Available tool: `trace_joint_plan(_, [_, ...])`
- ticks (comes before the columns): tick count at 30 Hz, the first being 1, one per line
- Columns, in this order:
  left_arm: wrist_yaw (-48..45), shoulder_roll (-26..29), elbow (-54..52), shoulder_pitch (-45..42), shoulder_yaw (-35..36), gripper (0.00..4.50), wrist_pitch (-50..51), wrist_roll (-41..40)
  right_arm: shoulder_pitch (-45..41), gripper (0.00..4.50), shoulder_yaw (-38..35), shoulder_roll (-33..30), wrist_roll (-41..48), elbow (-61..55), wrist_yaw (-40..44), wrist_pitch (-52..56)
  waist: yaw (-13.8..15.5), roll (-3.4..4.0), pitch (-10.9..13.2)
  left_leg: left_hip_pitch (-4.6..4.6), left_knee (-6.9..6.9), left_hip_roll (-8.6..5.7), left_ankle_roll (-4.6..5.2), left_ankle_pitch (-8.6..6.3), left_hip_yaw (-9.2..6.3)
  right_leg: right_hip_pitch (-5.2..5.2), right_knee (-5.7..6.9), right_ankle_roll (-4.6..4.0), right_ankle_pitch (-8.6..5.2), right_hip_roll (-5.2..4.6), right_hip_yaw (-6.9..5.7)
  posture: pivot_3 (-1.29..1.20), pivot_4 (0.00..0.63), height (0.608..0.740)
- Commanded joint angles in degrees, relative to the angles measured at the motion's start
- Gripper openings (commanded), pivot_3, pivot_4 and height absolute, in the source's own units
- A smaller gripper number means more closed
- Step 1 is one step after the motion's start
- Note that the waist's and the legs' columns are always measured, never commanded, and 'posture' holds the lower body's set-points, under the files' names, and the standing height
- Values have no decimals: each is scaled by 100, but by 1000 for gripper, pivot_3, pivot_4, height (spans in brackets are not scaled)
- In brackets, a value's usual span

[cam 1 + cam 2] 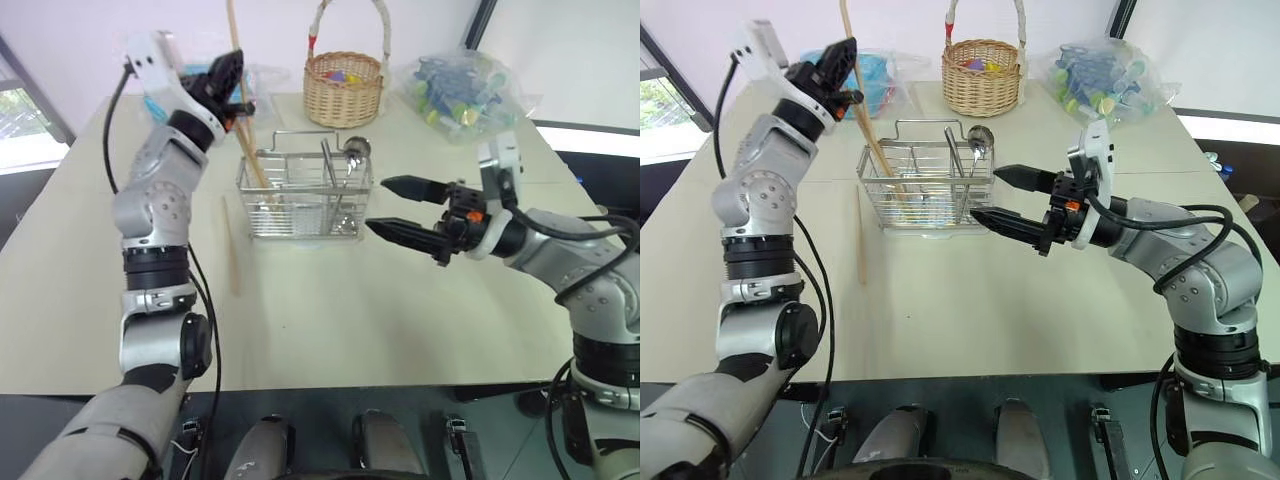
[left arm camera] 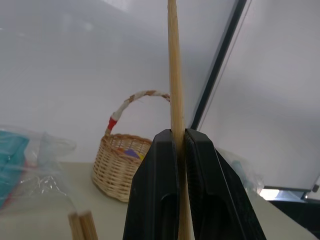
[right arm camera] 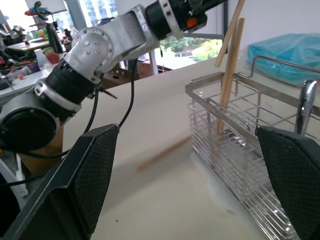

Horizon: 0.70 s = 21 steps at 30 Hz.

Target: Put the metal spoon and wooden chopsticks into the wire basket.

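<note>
Mid-way through the chopstick step, judging by the layout. Left gripper [image 1: 238, 62] raised over the left end of the wire basket [image 1: 300, 200], jaws pressed tight on a single wooden chopstick [image 1: 246, 110]. Stick slanted rather than plumb, upper end high above the jaws, lower end still in the air just above the left-hand compartment. Seen from the right wrist, two other sticks leaning in that same compartment, close against each other.

Wire basket set toward the far edge of the table [image 1: 350, 320], roughly midway between the left and right edges. Metal spoon [image 1: 355, 150] already standing in it, bowl uppermost, at the right-hand end, so that half of the job looks done.

Right gripper [image 1: 377, 204] hovering just off the basket's right end, jaws spread wide, holding nothing and touching nothing.

One loose chopstick [image 1: 233, 255] lying flat on the table just beside the basket's left end, pointing toward the near edge.

Next, probably: ease the jaws apart and let the held stick drop and lean against the wire wall. Calls for a low release, since a tall slanted stick could tip out over the rim or knock its neighbours. Afterwards, down to the loose chopstick. Flat and thin against the table, so a pinch from above with a careful, narrow closing. Wicker basket [image 1: 343, 88] and bag of coloured bits [image 1: 460, 85] by the far edge, well out of the way.
</note>
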Motion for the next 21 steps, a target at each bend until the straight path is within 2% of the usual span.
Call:
trace_joint_plan(1, [-58,4,-212,87,-91,49,-209,124,24,4500,-144,69,64,-274,-114,-104,0,0,0,1,0,0,0,0,0,0,0,0,0,0,0,0,150,740])
trace_joint_plan(2, [-70,-8,-234,131,-108,49,-231,139,39,4500,-143,75,65,-293,-131,-111,-1,0,0,0,0,0,0,0,0,0,0,0,0,0,0,0,150,740])
trace_joint_plan(5, [-52,-102,-346,259,-119,1101,-169,64,60,4500,-163,78,38,-288,-171,-151,-1,0,0,0,0,1,0,0,0,-1,0,0,0,0,0,0,150,740])
trace_joint_plan(9, [71,-252,-569,348,-19,3256,46,-151,6,4500,-172,73,18,-186,-174,-187,10,0,0,0,0,0,0,0,0,1,-1,0,0,0,0,0,150,740])
trace_joint_plan(11, [134,-270,-678,381,19,4193,140,-229,-3,4500,-156,81,-1,-148,-164,-210,9,0,0,0,1,0,0,0,0,1,-1,0,0,0,0,0,150,740])
trace_joint_plan(12, [170,-266,-736,394,38,4443,186,-263,-6,4500,-143,90,-17,-122,-155,-226,6,0,0,0,0,0,0,0,0,1,-1,0,0,0,0,0,150,740])
trace_joint_plan(16, [309,-154,-1006,400,84,4443,389,-356,-36,4500,-87,129,-64,-22,-130,-275,2,0,0,2,0,1,0,0,0,2,-1,0,0,1,0,0,150,740])
trace_joint_plan(21, [817,771,-1453,62,166,4443,1473,-253,-136,4500,13,174,-179,122,-18,-348,-31,0,0,2,-5,6,0,0,2,-3,0,0,0,5,1,0,150,740])
